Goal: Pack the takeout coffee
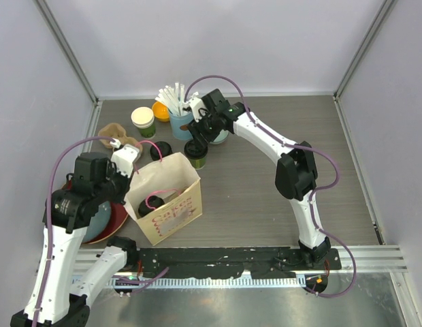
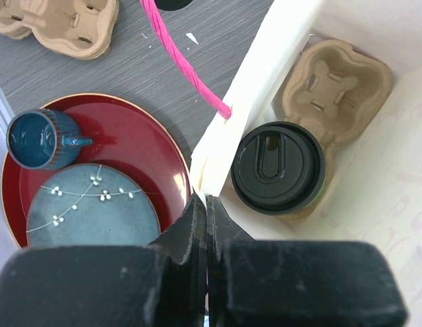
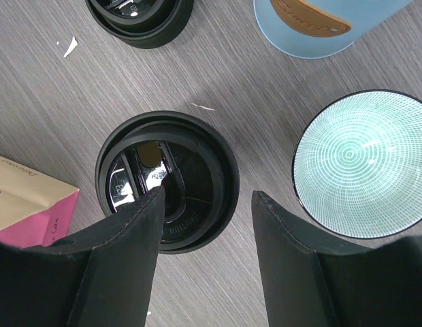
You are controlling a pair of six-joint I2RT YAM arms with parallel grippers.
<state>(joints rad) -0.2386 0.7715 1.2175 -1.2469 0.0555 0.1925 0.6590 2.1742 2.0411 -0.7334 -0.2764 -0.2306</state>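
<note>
One takeout coffee cup (image 2: 278, 167), black lid on, stands inside the paper bag (image 1: 171, 204) in a cardboard carrier (image 2: 333, 82). A second lidded cup (image 3: 197, 157) stands on the table just behind the bag (image 1: 195, 154). My right gripper (image 3: 209, 193) hovers open above it, the left finger over the lid and the right finger past the rim on bare table. My left gripper (image 2: 207, 201) is shut on the bag's upper edge (image 1: 134, 174), by the pink handle (image 2: 184, 61).
A loose black lid (image 1: 162, 148), an open green cup (image 1: 143, 121), the blue cup of straws (image 1: 180, 122) and a pale green bowl (image 3: 364, 163) crowd the back. Spare carriers (image 1: 116, 133) lie at left. A red plate (image 2: 129, 136) holds a blue mug (image 2: 41, 139) and blue plate (image 2: 92, 208).
</note>
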